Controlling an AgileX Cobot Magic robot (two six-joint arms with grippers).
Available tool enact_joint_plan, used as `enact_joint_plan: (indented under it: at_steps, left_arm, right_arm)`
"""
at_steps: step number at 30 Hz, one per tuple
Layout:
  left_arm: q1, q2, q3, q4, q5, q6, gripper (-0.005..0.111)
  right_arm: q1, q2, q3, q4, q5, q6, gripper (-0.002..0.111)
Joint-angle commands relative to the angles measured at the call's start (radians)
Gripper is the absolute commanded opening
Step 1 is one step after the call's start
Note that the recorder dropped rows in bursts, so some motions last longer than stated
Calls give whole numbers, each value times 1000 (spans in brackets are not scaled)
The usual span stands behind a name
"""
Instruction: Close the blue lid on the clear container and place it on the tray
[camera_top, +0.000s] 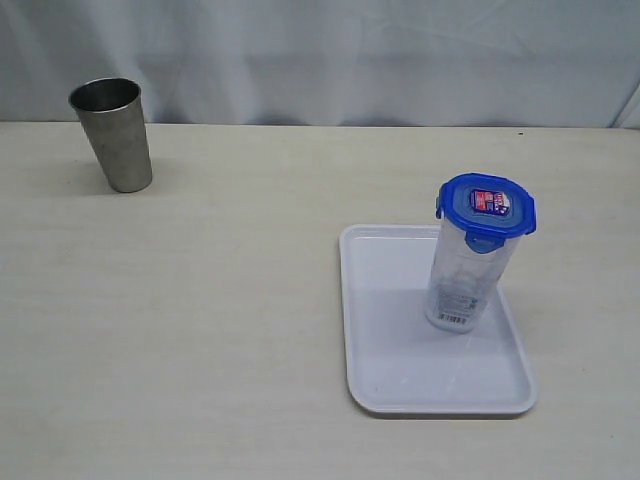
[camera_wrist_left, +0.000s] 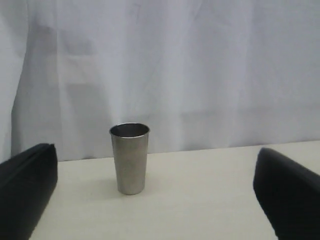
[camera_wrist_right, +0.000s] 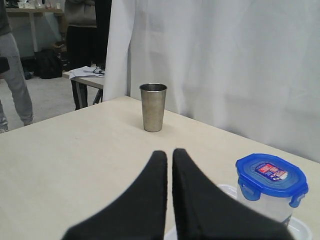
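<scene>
The clear container (camera_top: 462, 280) stands upright on the white tray (camera_top: 400, 370), towards the tray's right side. The blue lid (camera_top: 487, 208) sits on top of it, red-and-white sticker up, its flaps down at the edges. Neither gripper appears in the exterior view. In the right wrist view my right gripper (camera_wrist_right: 169, 152) is shut and holds nothing; the blue lid (camera_wrist_right: 271, 174), the container (camera_wrist_right: 267, 207) and a bit of tray rim (camera_wrist_right: 227, 189) lie just beside it, apart from the fingers. My left gripper (camera_wrist_left: 156, 150) stands wide open and holds nothing, well away from the container.
A grey steel tumbler (camera_top: 113, 133) stands upright at the table's far left corner; it also shows ahead of the left gripper (camera_wrist_left: 130, 159) and beyond the right gripper (camera_wrist_right: 153, 107). A white curtain hangs behind the table. People and furniture show past the table's edge in the right wrist view.
</scene>
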Motion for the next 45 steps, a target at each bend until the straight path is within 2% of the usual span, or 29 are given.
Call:
enact_joint_plan:
  at_steps: [1, 6, 11, 18, 23, 28, 32, 45]
  left_arm:
    - [48, -2, 50, 13, -61, -10, 105]
    - [90, -2, 99, 13, -132, -10, 105]
    - [94, -2, 145, 13, -230, -10, 105]
    - [94, -2, 145, 15, -179, -3, 105]
    - [94, -2, 145, 77, -137, 15, 105]
    - [94, -2, 145, 97, -32, 15, 105]
    - [94, -2, 145, 97, 106, 15, 105]
    - [94, -2, 145, 92, 106, 17, 105]
  right_arm:
    - [1, -4, 2, -4, 0, 5, 5]
    - [1, -4, 2, -4, 0, 5, 5]
    - [1, -4, 2, -4, 0, 5, 5]
    - [1, -4, 2, -4, -2, 5, 5]
    - [1, -4, 2, -4, -2, 5, 5]
    - [1, -4, 2, -4, -2, 5, 5]
    - [1, -4, 2, -4, -2, 5, 5]
    - [1, -4, 2, -4, -2, 5, 5]
